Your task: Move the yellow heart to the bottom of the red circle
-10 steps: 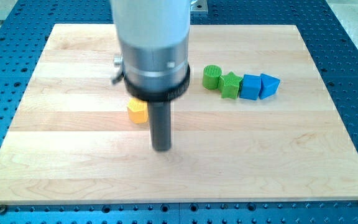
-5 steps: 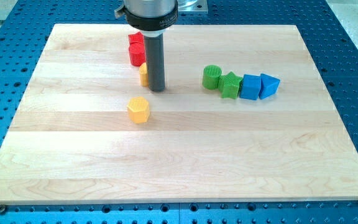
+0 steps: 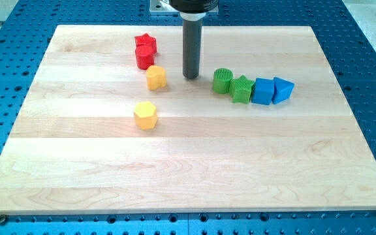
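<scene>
The yellow heart [image 3: 155, 77] lies in the upper middle of the wooden board [image 3: 188, 170]. It sits just below and slightly right of the red circle [image 3: 144, 57], close to it or touching it. My tip [image 3: 190, 77] rests on the board about one block's width to the right of the yellow heart, clear of it. It stands between the heart and the green cylinder [image 3: 222, 81].
A red star [image 3: 145, 43] sits right above the red circle. A yellow hexagon [image 3: 145, 115] lies below the heart. Right of the green cylinder runs a row: green star [image 3: 242, 89], blue cube [image 3: 263, 91], blue triangle [image 3: 282, 89].
The rod has moved from the board's middle toward the view's top, then right, away from the yellow heart. The red blocks and the heart have come into view.
</scene>
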{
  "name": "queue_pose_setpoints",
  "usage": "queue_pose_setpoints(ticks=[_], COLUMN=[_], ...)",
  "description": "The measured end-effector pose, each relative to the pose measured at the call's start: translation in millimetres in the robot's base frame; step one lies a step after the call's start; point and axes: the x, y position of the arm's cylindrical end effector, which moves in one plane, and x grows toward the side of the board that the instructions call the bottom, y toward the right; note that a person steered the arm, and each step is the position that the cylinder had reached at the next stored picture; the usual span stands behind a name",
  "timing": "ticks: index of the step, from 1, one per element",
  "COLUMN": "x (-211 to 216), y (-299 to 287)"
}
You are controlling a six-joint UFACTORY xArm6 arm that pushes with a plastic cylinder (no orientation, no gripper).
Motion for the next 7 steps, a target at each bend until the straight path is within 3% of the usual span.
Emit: queue_pose_setpoints(ticks=[3, 7], x=[12, 15], y=[6, -44])
